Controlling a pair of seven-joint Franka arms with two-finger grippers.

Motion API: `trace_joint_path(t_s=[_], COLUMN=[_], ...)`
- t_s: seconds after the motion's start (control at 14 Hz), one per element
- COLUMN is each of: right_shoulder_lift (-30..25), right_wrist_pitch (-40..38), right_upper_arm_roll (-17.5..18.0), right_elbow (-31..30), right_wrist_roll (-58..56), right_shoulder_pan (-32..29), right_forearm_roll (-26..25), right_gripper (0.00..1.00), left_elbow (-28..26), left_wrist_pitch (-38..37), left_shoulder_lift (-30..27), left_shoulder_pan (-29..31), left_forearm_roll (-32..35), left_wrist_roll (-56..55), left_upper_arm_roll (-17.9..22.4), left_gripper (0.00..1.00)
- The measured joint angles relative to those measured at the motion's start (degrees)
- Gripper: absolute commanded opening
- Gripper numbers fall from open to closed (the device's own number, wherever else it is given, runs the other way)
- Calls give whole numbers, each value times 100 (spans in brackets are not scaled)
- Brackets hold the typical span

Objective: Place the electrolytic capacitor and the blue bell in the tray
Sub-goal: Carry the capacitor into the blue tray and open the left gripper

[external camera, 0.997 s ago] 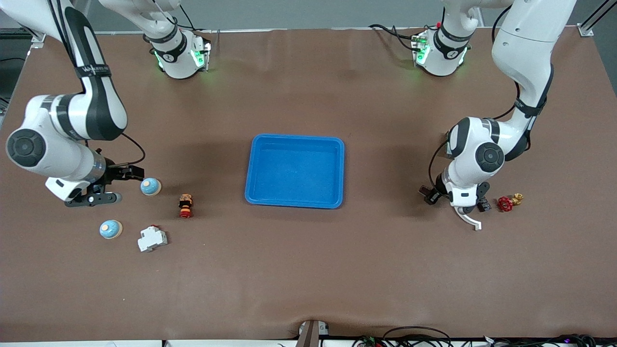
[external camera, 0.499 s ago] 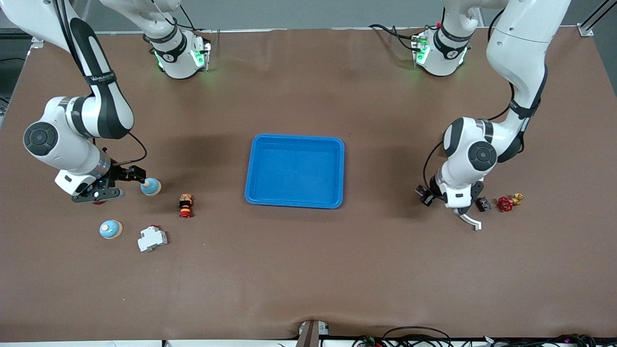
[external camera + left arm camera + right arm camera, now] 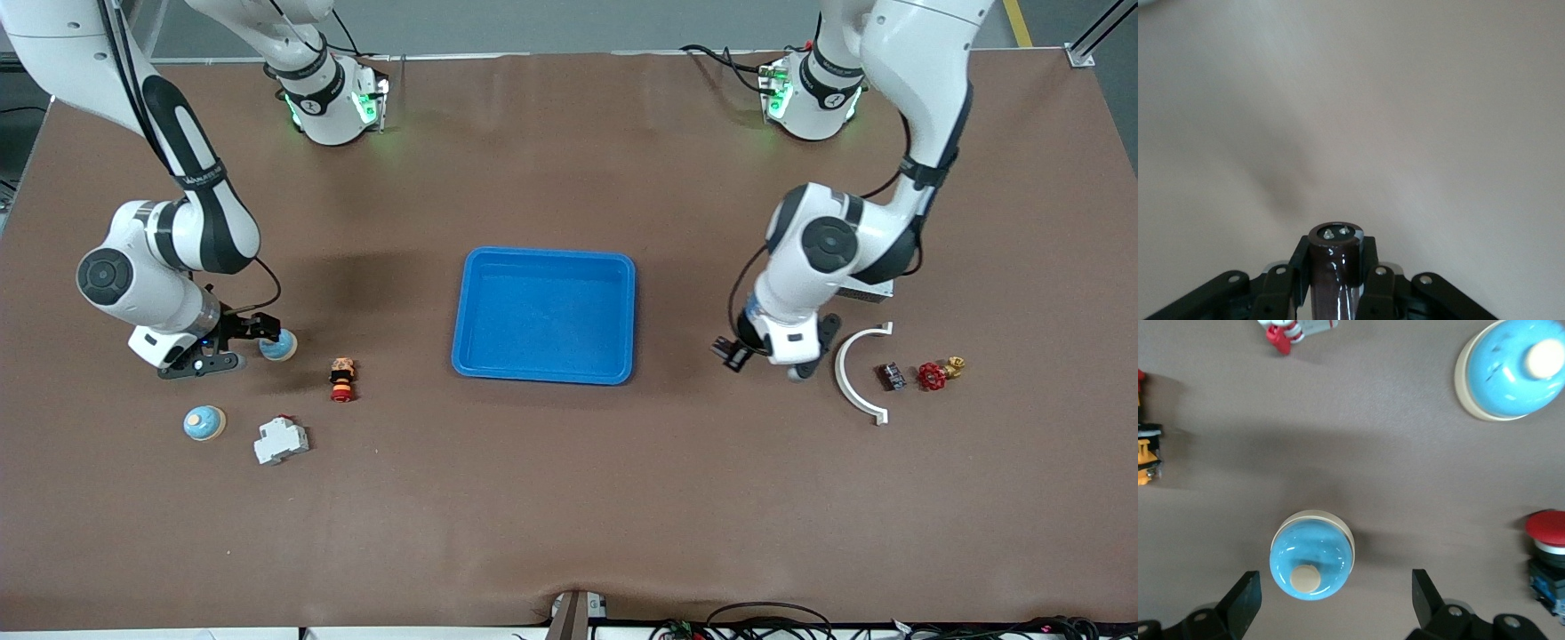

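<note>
front cam high; wrist cams close, downward.

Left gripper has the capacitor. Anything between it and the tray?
Nothing visible. The left gripper is shut on the capacitor over bare table toward the left arm's end of the tray, with only mat between them. The white curved part lies away from that path.

The right gripper [image 3: 253, 342] covers part of one blue bell [image 3: 279, 346]. The electrolytic capacitor [image 3: 1333, 270] runs off the left wrist view's edge.
</note>
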Motion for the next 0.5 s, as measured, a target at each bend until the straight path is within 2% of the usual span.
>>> trace_joint_path(t_s=[0.28,0.5], right_shoulder_lift=[79,198], right_wrist_pitch=[-13,-9], right_upper_arm_roll=[35,36], right_elbow=[-3,-2], right_wrist_roll=[0,0], right_shoulder_pan=[5,5], right_forearm_roll=[133,158], right_gripper=[100,100], left_elbow=[552,784], left_wrist_pitch=[-9,-24], left_shoulder_lift=[306,647], left_shoulder_pan=[-974,-1384], left_forearm_roll=[0,0], left_wrist_roll=[-1304,-1820], left_upper_arm_roll=[-13,-9], left_gripper=[0,0])
